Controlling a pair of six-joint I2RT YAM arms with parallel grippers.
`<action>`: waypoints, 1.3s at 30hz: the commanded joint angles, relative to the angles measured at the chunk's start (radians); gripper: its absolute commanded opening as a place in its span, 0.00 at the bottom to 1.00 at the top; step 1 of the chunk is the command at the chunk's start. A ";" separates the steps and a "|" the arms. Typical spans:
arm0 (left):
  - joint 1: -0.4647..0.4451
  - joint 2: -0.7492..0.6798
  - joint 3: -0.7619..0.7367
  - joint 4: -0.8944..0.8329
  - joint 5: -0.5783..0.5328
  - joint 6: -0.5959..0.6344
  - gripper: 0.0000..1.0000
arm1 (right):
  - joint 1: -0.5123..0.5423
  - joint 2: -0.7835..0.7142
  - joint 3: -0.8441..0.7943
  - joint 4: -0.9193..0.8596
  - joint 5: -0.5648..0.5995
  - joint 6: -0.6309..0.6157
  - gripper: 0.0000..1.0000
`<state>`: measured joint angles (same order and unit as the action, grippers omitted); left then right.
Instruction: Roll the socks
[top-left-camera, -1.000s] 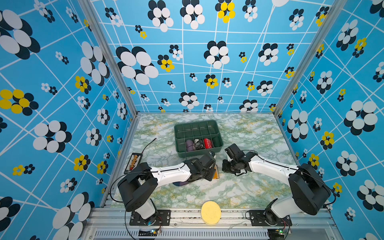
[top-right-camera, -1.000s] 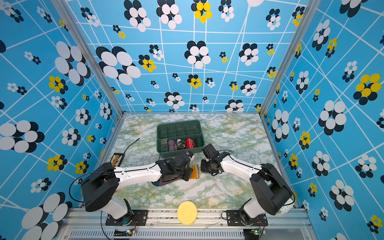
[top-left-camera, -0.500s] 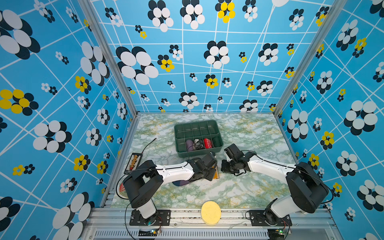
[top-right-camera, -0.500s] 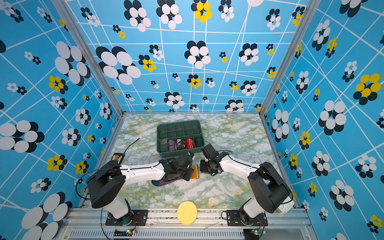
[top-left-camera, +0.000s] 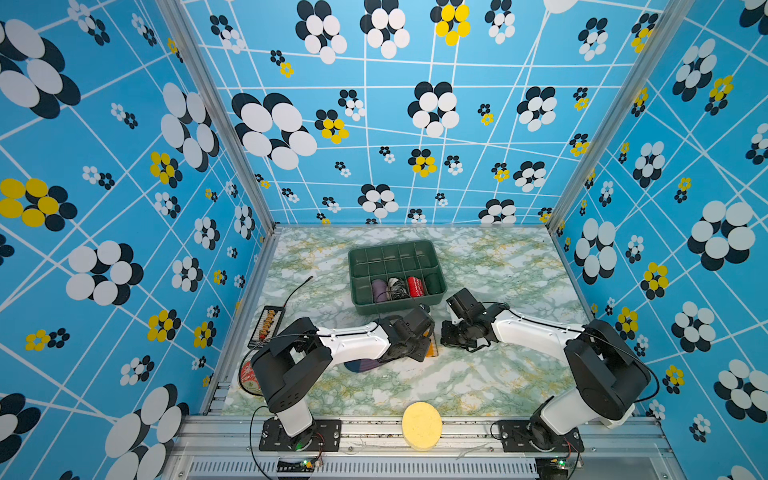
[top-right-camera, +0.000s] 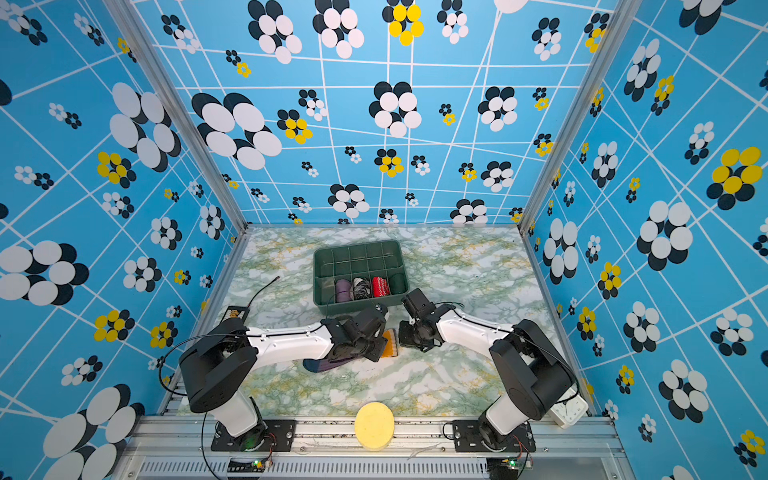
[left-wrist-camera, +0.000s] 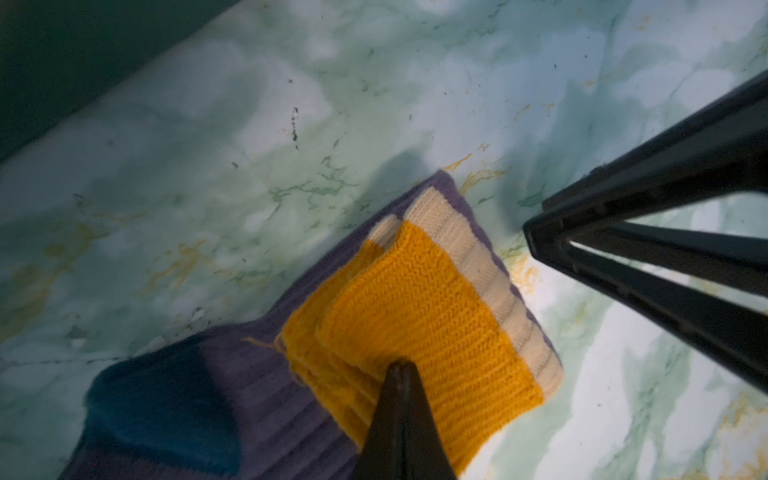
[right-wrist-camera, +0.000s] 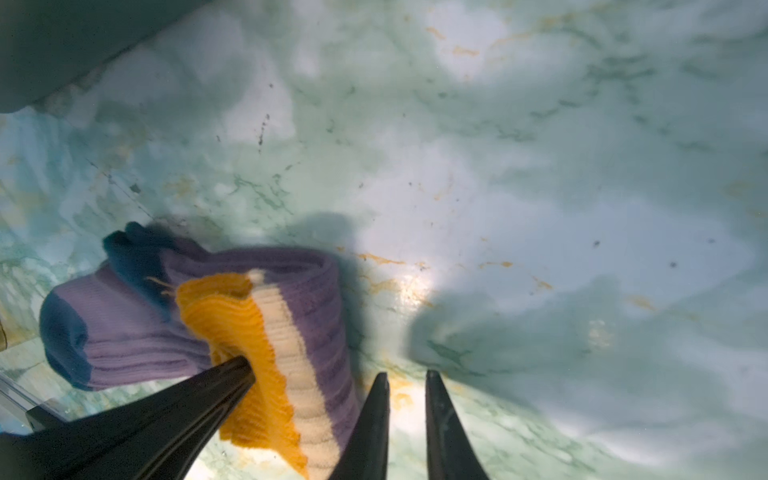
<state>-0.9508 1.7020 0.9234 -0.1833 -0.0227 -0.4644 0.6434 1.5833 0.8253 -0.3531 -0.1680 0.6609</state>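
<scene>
The purple ribbed socks (top-left-camera: 365, 365) lie on the marble table in front of the tray, dark blue toe towards the left arm. Their orange cuff (left-wrist-camera: 415, 299), edged with white stripes, is folded back over the purple leg. My left gripper (left-wrist-camera: 401, 365) is shut, its tip pinching the orange cuff, which puckers around it (right-wrist-camera: 249, 332). My right gripper (right-wrist-camera: 407, 374) stands slightly open just beside the purple fold (right-wrist-camera: 324, 299), with only bare table between its fingers. Both top views show the two grippers (top-left-camera: 428, 345) (top-right-camera: 405, 338) close together at the cuff (top-right-camera: 390, 349).
A green divided tray (top-left-camera: 357, 266) stands just behind the grippers, holding a purple, a black-and-white and a red rolled bundle (top-left-camera: 415, 286). A yellow round sponge (top-left-camera: 422, 424) sits at the front edge. A black device (top-left-camera: 268, 326) with a wire lies at the left.
The left arm's shoulder and elbow have shifted slightly. Both grippers have stayed at the cuff, the right one edging a little towards it.
</scene>
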 joint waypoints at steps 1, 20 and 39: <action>0.013 0.019 0.008 -0.018 -0.012 -0.016 0.01 | 0.013 0.019 0.000 0.011 -0.013 -0.018 0.18; 0.047 0.011 -0.066 0.050 0.034 -0.026 0.00 | 0.032 0.076 0.016 0.083 -0.013 -0.017 0.18; 0.086 -0.060 -0.113 0.059 0.032 0.000 0.01 | 0.033 0.048 -0.028 0.224 -0.110 -0.015 0.16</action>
<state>-0.8719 1.6657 0.8375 -0.0788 0.0116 -0.4850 0.6674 1.6375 0.8177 -0.1669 -0.2405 0.6609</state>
